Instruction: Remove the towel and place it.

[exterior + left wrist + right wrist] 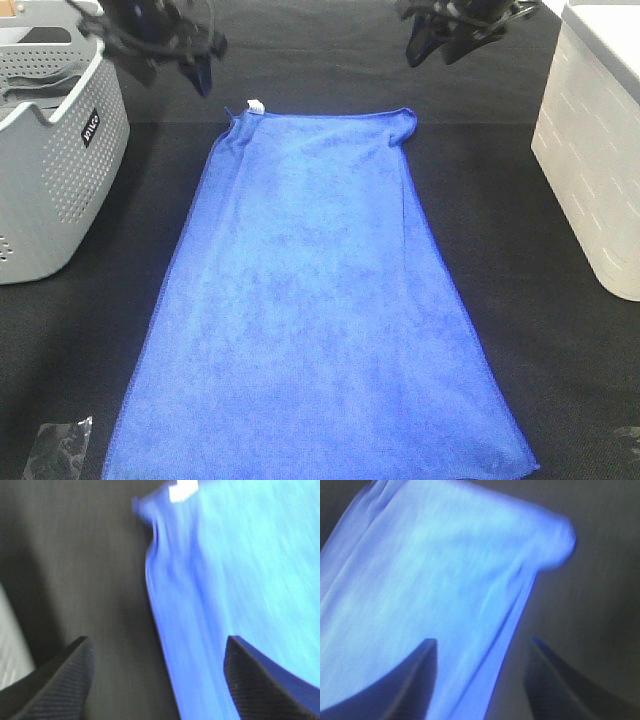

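We see the towel (315,300) flat on the bench (560,350), near edge cut off; left claw (200,75) and right claw (432,48) are part open, empty, blurred.

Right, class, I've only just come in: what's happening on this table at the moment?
A two-armed robot is dealing with a blue towel, which lies spread flat on the black table. Both claws are open and holding nothing: the left claw hangs near the far corner bearing the white tag, the right claw near the other far corner. A grey basket stands to the left.
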Controlling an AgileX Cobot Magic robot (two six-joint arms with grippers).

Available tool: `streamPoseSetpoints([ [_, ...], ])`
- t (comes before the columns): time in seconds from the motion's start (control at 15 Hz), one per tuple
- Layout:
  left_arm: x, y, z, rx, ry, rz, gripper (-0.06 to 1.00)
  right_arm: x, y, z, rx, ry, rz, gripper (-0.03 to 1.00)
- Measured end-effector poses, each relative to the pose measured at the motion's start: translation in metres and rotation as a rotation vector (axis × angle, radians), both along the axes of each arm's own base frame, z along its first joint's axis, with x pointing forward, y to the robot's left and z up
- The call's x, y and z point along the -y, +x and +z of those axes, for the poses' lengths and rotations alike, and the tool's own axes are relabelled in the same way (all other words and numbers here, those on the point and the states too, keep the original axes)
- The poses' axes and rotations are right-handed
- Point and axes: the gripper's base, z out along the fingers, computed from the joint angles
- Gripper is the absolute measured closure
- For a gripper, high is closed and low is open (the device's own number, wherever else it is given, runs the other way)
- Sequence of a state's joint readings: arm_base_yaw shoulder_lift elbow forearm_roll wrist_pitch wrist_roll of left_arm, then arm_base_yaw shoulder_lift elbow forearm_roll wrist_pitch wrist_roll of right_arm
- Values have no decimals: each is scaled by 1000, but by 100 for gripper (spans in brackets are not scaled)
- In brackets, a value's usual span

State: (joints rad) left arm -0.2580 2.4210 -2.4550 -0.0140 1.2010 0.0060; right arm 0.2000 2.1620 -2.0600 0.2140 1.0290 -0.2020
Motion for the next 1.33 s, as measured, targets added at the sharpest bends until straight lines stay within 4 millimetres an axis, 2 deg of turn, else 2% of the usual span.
streamPoseSetpoints([
  [0.13, -3, -11, 37, 58, -25, 15, 24, 7, -20, 30, -31, -30, -18, 29],
  [0.27, -11, -19, 64, 111, -35, 45, 24, 16, -38, 58, -24, -85, -50, 26],
  [0.33, -22, -21, 76, 133, -41, 67, 24, 21, -43, 70, 4, -111, -71, 26],
  [0.47, -59, -24, 98, 176, -48, 142, 24, 39, -54, 93, 50, -125, -147, 26],
  [0.53, -84, -28, 110, 197, -43, 191, 24, 51, -57, 103, 65, -111, -183, 26],
  [0.67, -127, -44, 130, 214, -34, 280, 24, 84, -71, 128, 114, -68, -273, 26],
  [0.8, -152, -68, 142, 193, -33, 335, 24, 100, -94, 151, 161, -67, -314, 26],
  [0.87, -156, -91, 147, 163, -27, 346, 24, 102, -124, 164, 182, -79, -320, 26],
  [0.93, -156, -109, 149, 142, -21, 343, 24, 103, -146, 168, 179, -81, -320, 26],
  [1.2, -152, -204, 157, 93, 8, 333, 24, 109, -258, 165, 197, -114, -330, 26],
  [1.27, -152, -204, 157, 93, 8, 333, 24, 109, -258, 165, 197, -114, -330, 26],
  [1.33, -151, -251, 156, 123, 12, 335, 24, 113, -309, 155, 225, -140, -340, 26],
])
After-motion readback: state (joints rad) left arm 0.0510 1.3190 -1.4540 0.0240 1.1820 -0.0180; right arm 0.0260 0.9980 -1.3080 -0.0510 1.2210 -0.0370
